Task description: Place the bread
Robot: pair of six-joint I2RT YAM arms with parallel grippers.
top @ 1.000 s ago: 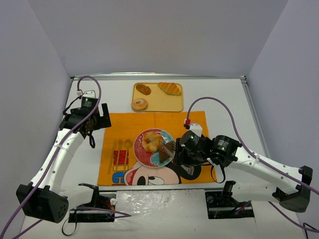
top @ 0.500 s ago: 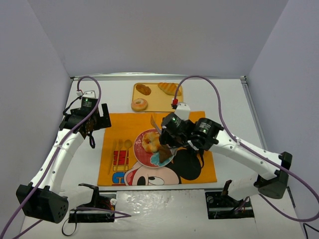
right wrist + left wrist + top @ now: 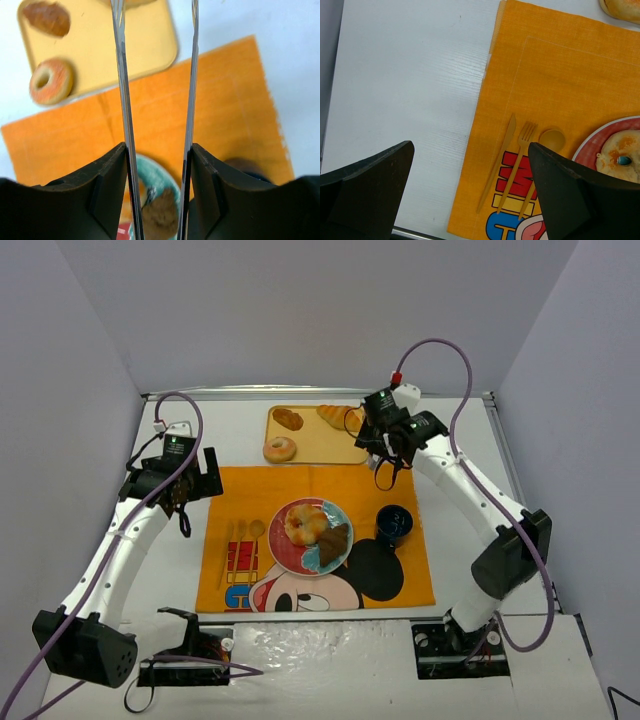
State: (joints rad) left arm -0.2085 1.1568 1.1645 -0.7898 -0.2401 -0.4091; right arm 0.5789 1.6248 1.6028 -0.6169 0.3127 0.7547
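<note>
Top view: the right pincer [image 3: 370, 430] hangs over the right end of the tray [image 3: 320, 445], moving away from the plate, near the croissant [image 3: 338, 417], whose long axis slants along the tray's back edge.

Left wrist: the left pincer [image 3: 470, 200] idles well off the tray, fingers apart.

Right wrist: the pincer's fingers clamp the tongs [image 3: 124, 100], whose blades stand apart and empty.

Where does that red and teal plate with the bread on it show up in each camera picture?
Top external: the plate is in the middle, on the orange placemat.
Left wrist: only part of it shows, at the right edge, on the placemat.
Right wrist: it sits at bottom centre, between the tongs.
Shared landmark: the orange placemat.
</note>
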